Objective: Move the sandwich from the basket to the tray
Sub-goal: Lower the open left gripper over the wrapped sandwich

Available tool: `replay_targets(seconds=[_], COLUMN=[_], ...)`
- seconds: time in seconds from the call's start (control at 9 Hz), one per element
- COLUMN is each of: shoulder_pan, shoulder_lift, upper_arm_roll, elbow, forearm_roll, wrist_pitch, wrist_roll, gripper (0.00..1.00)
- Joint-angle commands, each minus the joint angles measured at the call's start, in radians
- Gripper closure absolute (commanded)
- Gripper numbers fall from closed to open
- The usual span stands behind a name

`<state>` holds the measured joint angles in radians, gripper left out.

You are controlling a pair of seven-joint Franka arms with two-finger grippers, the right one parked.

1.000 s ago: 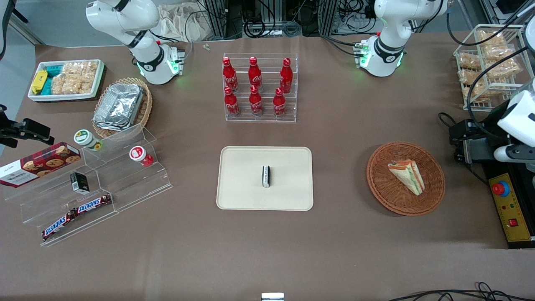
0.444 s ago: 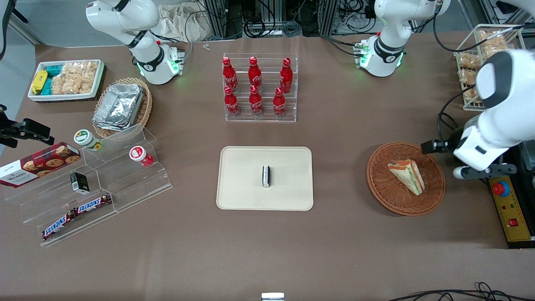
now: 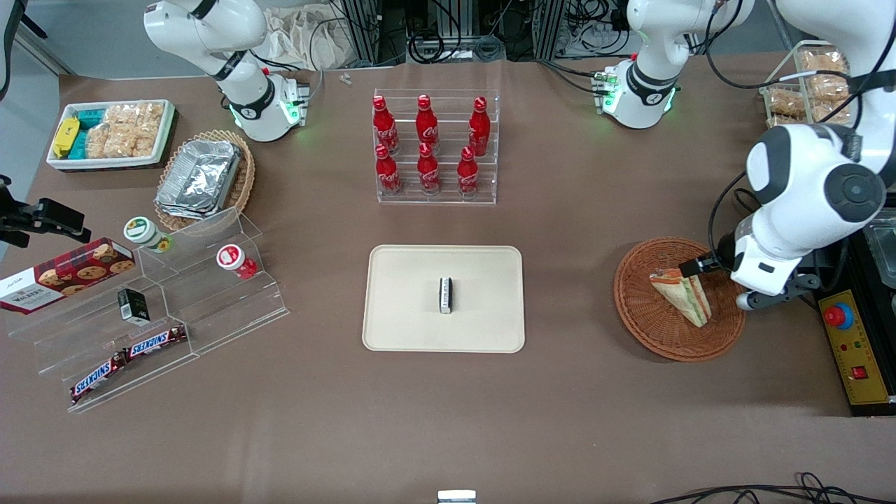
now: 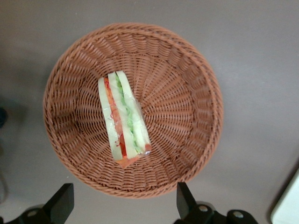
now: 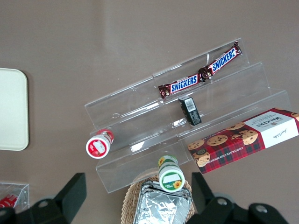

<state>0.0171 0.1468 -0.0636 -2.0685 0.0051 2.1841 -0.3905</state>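
The sandwich (image 3: 682, 294) lies in the round reddish-brown basket (image 3: 644, 322), toward the working arm's end of the table. In the left wrist view the sandwich (image 4: 124, 121) rests on its side in the basket (image 4: 187, 70), showing green and red filling. My left gripper (image 3: 728, 283) hovers above the basket. It is open and empty (image 4: 124, 205), and its fingertips (image 4: 63, 203) stand over the inside of the basket. The cream tray (image 3: 406, 308) lies at the table's middle with a small black-and-white object (image 3: 445, 295) on it.
A clear rack of red cola bottles (image 3: 434, 150) stands farther from the front camera than the tray. A clear stepped stand with snacks (image 3: 150, 315), a tan basket of foil trays (image 3: 203, 178) and a white snack bin (image 3: 112, 133) lie toward the parked arm's end. A control box (image 3: 857, 350) sits beside the basket.
My left arm has swung in from the working arm's end of the table to above the basket. The sandwich and tray have not moved.
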Motion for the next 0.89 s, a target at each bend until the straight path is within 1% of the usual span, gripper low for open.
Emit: replay_targets(seconds=[0.0,0.22,0.67,0.78], shoulder_pan=[0.015,0.032,0.035,0.049], shoulder_lift=[0.016,0.060,0.132,0.142], upper_arm_roll=[0.002,0.002,0.004,0.002], elbow=[-0.094,-0.122,-0.120,-0.119], forearm_roll=[-0.002,-0.002,-0.002,-0.002], wrist_pitch=[0.139,0.206,0.321,0.325], wrist_roll=[-0.059,-0.060,-0.067,-0.067], gripper=[0.01,0.01,0.01,0.15])
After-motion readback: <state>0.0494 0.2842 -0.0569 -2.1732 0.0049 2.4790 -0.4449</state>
